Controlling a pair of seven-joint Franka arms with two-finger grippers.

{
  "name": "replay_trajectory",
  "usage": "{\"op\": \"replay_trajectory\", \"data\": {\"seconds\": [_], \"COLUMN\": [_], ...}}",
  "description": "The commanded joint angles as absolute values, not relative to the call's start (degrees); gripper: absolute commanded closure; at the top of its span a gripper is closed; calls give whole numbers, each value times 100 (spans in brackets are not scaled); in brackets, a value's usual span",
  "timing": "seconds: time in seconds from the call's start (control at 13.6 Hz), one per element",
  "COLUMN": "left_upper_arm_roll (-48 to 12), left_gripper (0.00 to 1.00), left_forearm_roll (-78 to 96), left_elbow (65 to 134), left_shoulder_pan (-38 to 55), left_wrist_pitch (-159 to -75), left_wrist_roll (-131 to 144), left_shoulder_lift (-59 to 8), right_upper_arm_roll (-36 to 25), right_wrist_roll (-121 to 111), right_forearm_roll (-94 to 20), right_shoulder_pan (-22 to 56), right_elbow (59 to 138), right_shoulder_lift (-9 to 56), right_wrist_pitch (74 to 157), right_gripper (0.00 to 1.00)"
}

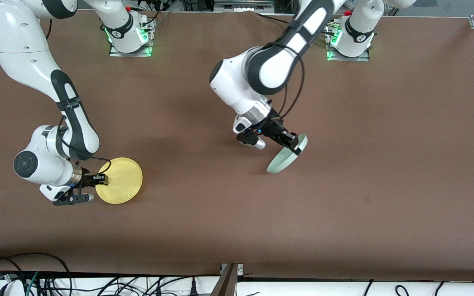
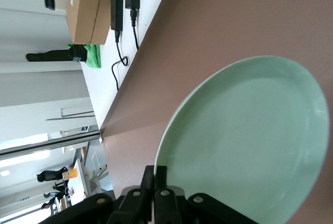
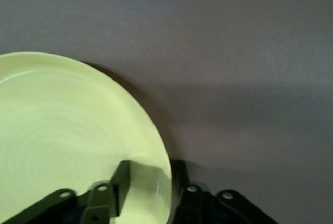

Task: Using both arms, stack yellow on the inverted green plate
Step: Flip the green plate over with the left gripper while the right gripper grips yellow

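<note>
One plate is gripped, both are unstacked. Your left gripper [image 1: 294, 146] pinches the green plate [image 1: 286, 157], tilted above mid-table; your right gripper [image 1: 100, 179] straddles the yellow plate [image 1: 121, 181] rim, near the right arm's end. Inverting and stacking remain.

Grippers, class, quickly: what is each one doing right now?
Left gripper: shut on the round pale green plate, tilted above the table.
Right gripper: fingers astride the round yellow plastic plate's rim.

Left claw [image 2: 156, 182] pinches tilted green plate [image 2: 250, 146] rim.
</note>
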State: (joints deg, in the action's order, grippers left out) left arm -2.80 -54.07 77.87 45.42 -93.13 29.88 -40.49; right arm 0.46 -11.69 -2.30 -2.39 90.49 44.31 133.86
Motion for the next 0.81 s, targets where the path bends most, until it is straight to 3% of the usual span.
{"op": "replay_trajectory", "data": {"seconds": [0.0,0.15,0.51,0.66,0.73], "left_upper_arm_roll": [-158,-167,-167,-202,-246], "left_gripper": [100,100,100,100,60], "left_forearm_roll": [-5730,-5739,-5713,-5652,-5634], "left_elbow": [7453,7453,7444,7418,7409], "left_shoulder_pan": [4851,5052,5510,5616,5616], "left_wrist_pitch": [-9045,-9026,-9018,-9061,-9079], "left_wrist_roll": [3777,4042,4394,4692,4754], "left_shoulder_lift": [-4552,-4640,-5001,-5071,-5071], "right_upper_arm_roll": [97,97,97,97,97], "right_wrist_roll": [-1178,-1178,-1178,-1178,-1169], "right_forearm_roll": [-158,-150,-158,-167,-167], "right_shoulder_pan": [-299,-299,-308,-308,-308], "right_elbow": [9018,9018,9018,9018,9018], "right_shoulder_lift": [4447,4447,4447,4447,4447], "right_wrist_pitch": [13403,13403,13403,13403,13403], "right_gripper": [66,66,100,100,100]}}
